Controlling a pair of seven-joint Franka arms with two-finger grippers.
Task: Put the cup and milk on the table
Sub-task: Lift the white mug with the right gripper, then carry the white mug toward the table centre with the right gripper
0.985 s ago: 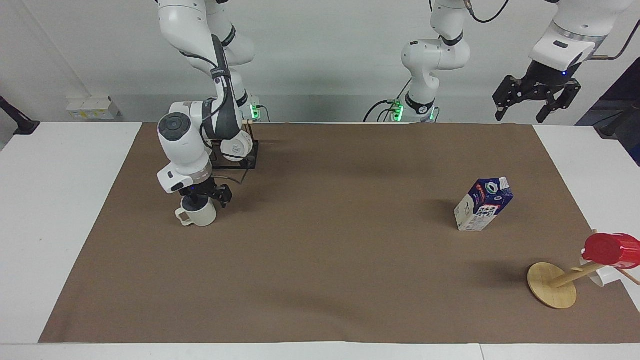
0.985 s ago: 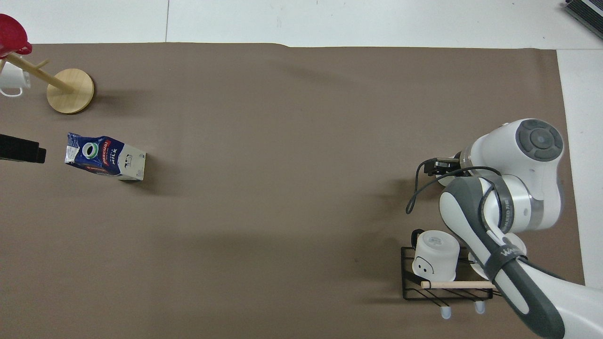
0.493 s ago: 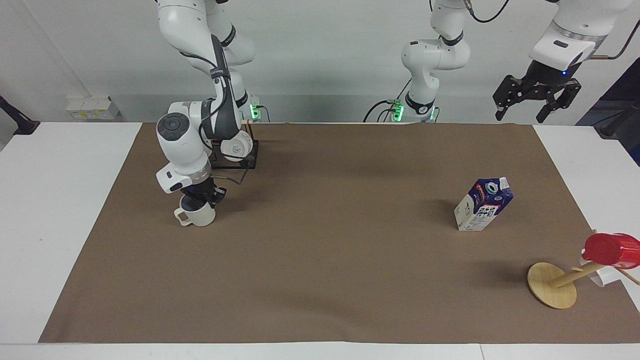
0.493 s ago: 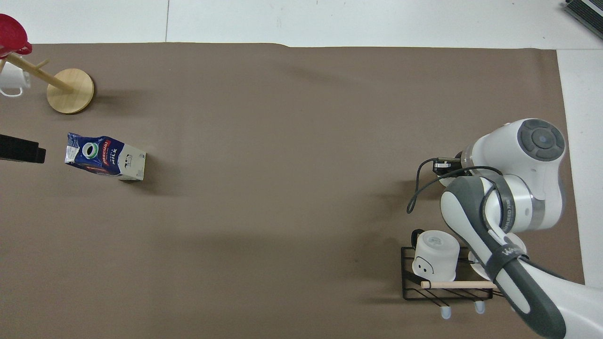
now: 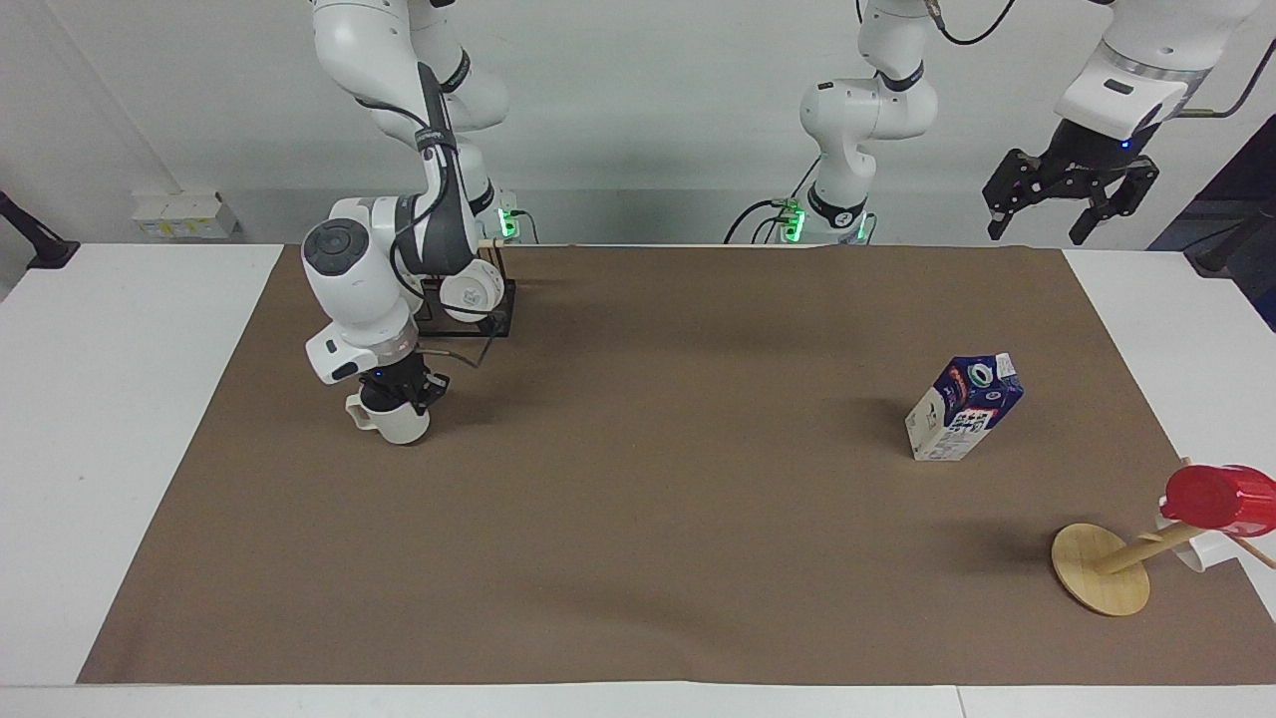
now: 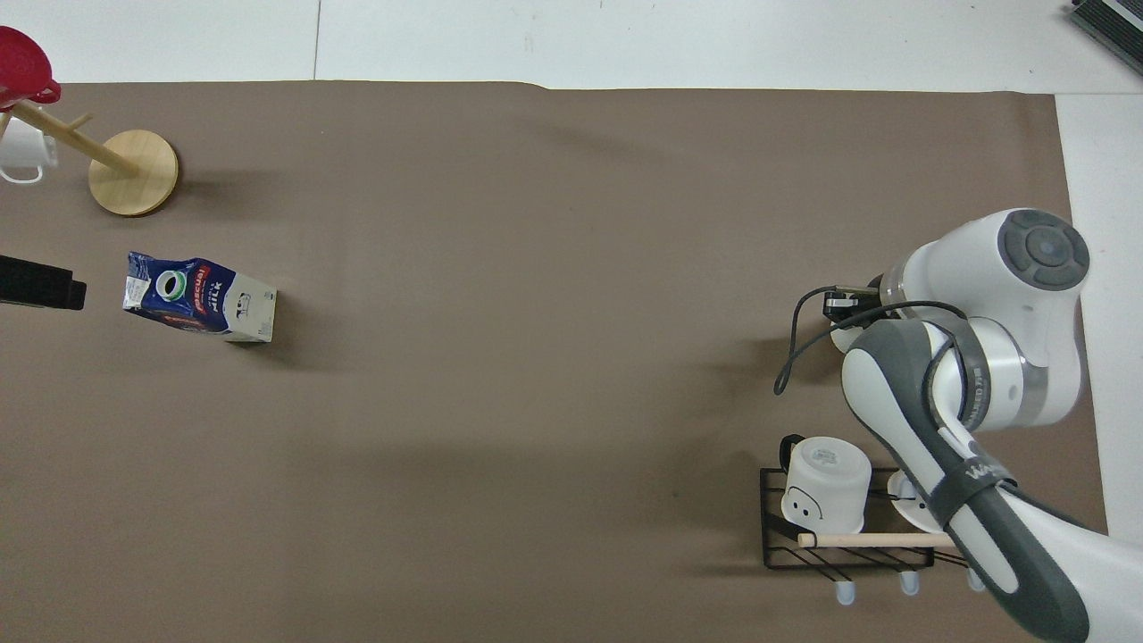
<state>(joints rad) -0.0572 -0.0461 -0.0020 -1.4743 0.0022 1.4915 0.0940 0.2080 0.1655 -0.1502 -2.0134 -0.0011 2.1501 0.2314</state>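
Note:
The cream cup (image 5: 396,423) is upright over the brown sheet of the table (image 5: 648,519), toward the right arm's end, beside the black rack. My right gripper (image 5: 397,392) comes straight down and is shut on the cup's rim, with the handle pointing toward the table's end. I cannot tell whether the cup's base touches the sheet. In the overhead view the right arm's wrist hides the cup. The milk carton (image 5: 965,409) stands free on the sheet toward the left arm's end; it also shows in the overhead view (image 6: 201,296). My left gripper (image 5: 1072,204) is open and waits high over that end.
A black wire rack (image 6: 844,549) holds an upturned white mug (image 6: 826,487) near the right arm's base. A wooden mug tree (image 5: 1102,568) with a red cup (image 5: 1218,496) and a white mug (image 6: 20,154) stands farther from the robots than the milk.
My right gripper closed on the cup's rim. The left arm and the milk have not moved.

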